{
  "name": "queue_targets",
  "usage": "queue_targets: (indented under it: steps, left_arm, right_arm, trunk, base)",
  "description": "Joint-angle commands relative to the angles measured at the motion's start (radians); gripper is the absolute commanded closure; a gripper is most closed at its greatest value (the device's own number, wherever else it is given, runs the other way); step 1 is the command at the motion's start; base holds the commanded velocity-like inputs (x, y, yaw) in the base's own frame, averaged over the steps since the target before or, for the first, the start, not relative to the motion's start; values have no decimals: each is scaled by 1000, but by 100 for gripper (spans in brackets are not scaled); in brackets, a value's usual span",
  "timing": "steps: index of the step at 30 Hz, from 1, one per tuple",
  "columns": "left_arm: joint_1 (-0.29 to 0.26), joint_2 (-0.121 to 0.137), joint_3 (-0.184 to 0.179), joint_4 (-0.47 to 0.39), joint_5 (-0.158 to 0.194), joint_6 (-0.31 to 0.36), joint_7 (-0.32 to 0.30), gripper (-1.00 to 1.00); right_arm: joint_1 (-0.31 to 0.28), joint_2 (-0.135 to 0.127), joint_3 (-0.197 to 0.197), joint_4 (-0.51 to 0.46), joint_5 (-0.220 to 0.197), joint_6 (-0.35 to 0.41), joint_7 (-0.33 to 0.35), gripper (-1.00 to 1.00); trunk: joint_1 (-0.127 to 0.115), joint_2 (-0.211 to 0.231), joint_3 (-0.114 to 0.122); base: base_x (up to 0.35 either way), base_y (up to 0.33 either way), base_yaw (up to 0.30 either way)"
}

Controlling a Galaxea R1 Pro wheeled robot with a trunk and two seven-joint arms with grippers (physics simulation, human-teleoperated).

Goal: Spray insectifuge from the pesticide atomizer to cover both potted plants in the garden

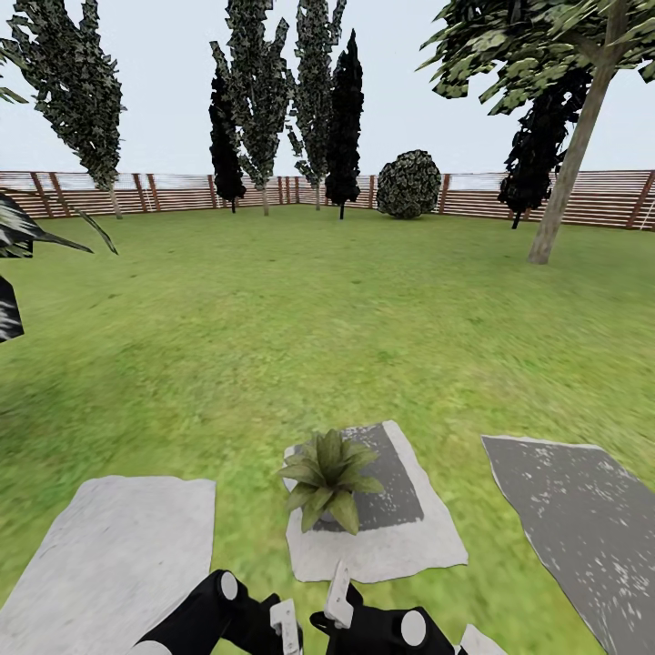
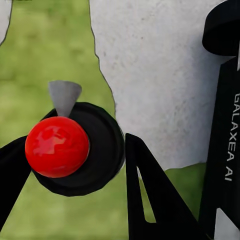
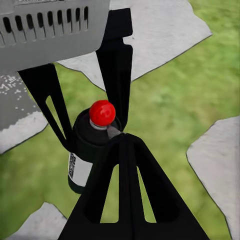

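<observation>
Atomizer (image 2: 57, 146) — between left end effector (image 2: 70, 175) fingers

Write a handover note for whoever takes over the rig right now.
Left gripper: shut on the atomizer.
Right gripper: looks shut, empty, close to the atomizer.
One plant stands on a stone just ahead of the arms.
Done: atomizer picked up.
Left: spray this plant, then find and spray the other. Whether this one is already sprayed cannot be told.

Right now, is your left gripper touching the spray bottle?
Touching. The right wrist view shows the left gripper with its black fingers pressed against both sides of the pesticide atomizer, no gap showing.
</observation>
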Motion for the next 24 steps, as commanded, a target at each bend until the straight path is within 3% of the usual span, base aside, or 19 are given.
queue_targets:
  steps: [1, 8, 24]
  left_arm:
    - [0, 0, 0, -2, -7, -5, -5, 100]
    - [0, 0, 1, -10, -7, -19, -61, 100]
    - [0, -2, 6, -13, -6, -20, -64, 100]
  right_arm:
    - [0, 0, -1, -1, 11, -6, 1, 100]
    - [-1, 0, -1, -1, 11, -6, 1, 100]
    - [-1, 0, -1, -1, 11, -6, 1, 100]
  trunk:
    - [0, 0, -1]
    - [0, 0, -1]
    - [0, 0, -1]
  base:
    - [0, 0, 0]
    - [0, 0, 0]
    - [0, 0, 0]
